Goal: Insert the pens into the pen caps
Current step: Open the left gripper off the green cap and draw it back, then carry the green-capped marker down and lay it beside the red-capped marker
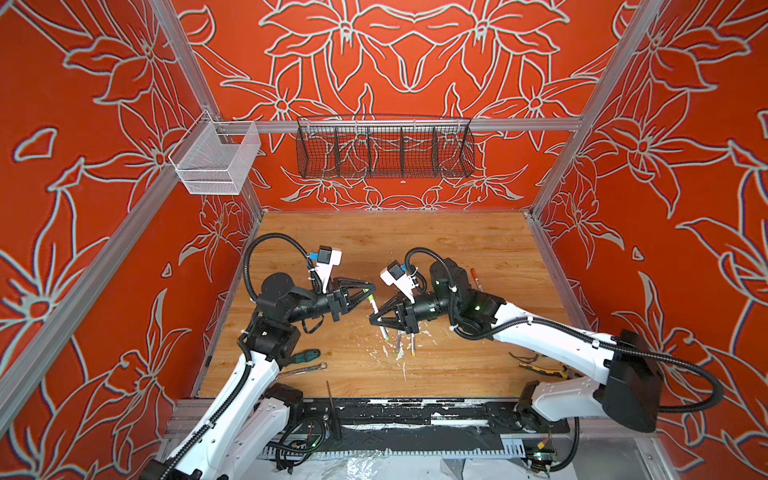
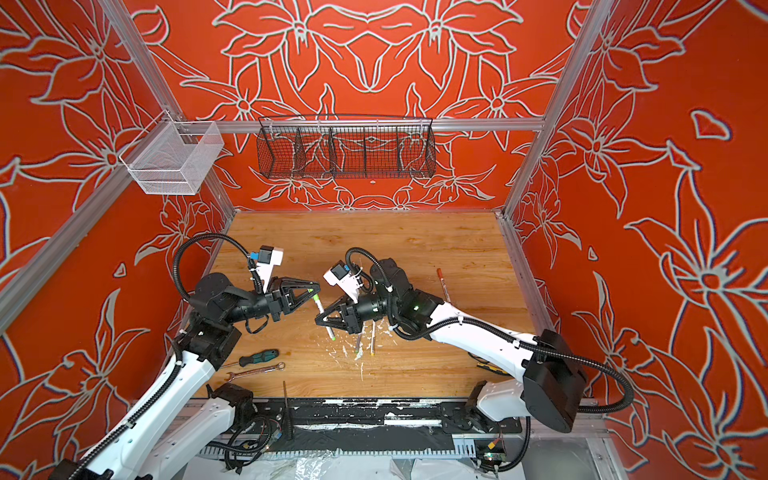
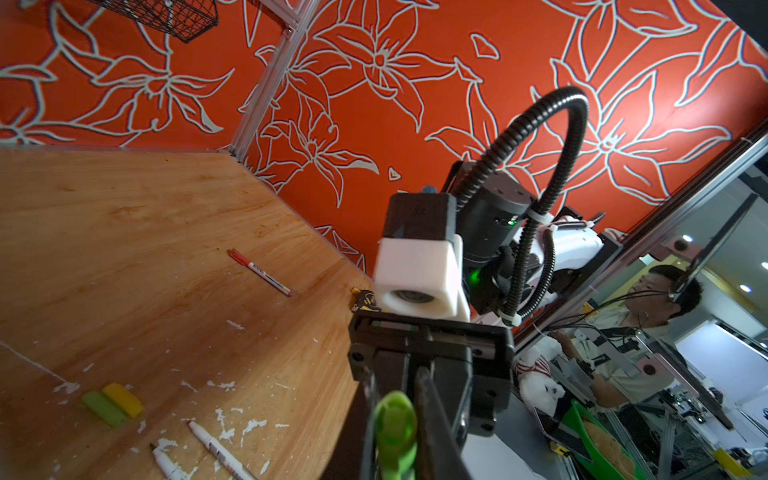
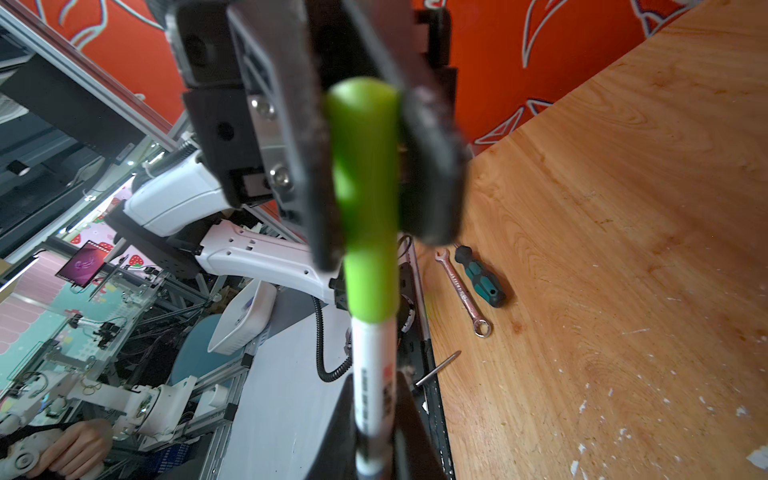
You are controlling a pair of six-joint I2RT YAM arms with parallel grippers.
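Note:
In both top views my left gripper [image 1: 369, 290] [image 2: 316, 290] is shut on a green pen cap [image 1: 369, 296] [image 3: 395, 428]. That cap sits over the upper end of a white pen [image 1: 384, 331] [image 4: 371, 395], which my right gripper [image 1: 375, 319] [image 4: 374, 440] is shut on lower down the barrel. In the right wrist view the cap [image 4: 365, 199] lies between the left fingers [image 4: 432, 166]. Two more pens [image 1: 398, 343] [image 1: 412, 345] lie below the right gripper. A red-capped pen [image 1: 476, 280] lies at the right. Loose green [image 3: 104, 409] and yellow [image 3: 123, 400] caps lie together on the table.
A green-handled screwdriver [image 1: 305, 356] and a silver wrench [image 1: 303, 370] lie at the front left. Yellow-handled pliers [image 1: 540, 368] lie under the right arm. A black wire basket [image 1: 384, 151] hangs on the back rail and a white mesh basket [image 1: 216, 160] on the left rail.

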